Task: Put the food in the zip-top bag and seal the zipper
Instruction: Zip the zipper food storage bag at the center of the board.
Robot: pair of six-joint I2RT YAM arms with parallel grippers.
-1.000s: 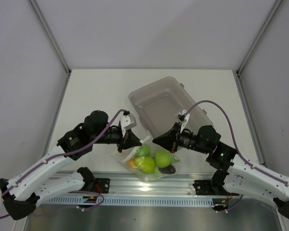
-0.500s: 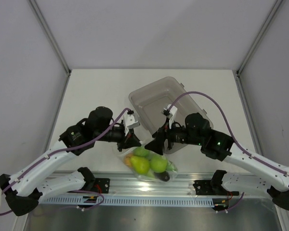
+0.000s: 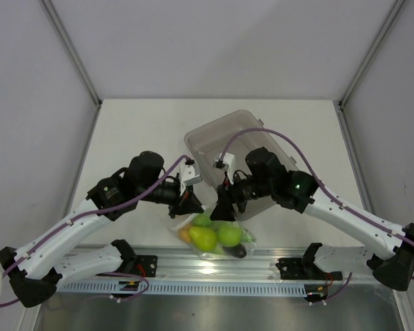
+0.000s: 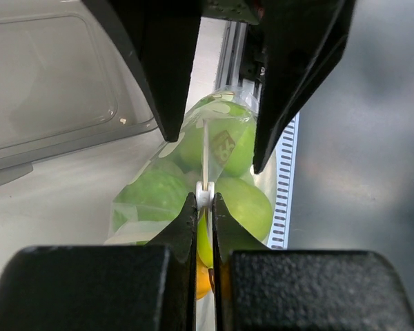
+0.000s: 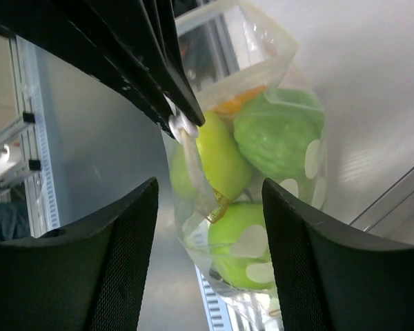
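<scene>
The sealing step is judged to be in hand, the food [image 5: 276,138] already being held inside the bag [image 3: 217,238]. The zipper [image 4: 204,198] is being pinched by the left gripper [image 4: 204,207], with the filled bag extending just beyond its fingertips. The right gripper [image 5: 208,189] is being closed just beside it, gripping nothing. A pinch beside the left gripper and a slide along the strip are probably being called for. Beyond both, a bin [image 3: 238,148] is being carried by the white table [image 3: 138,131], which is being enclosed by pale walls [image 3: 207,48].

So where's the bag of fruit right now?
In the top view the bag is at the table's near edge, about centre, just on the near side of the grey bin. The left jaws are shut on its top edge.
</scene>
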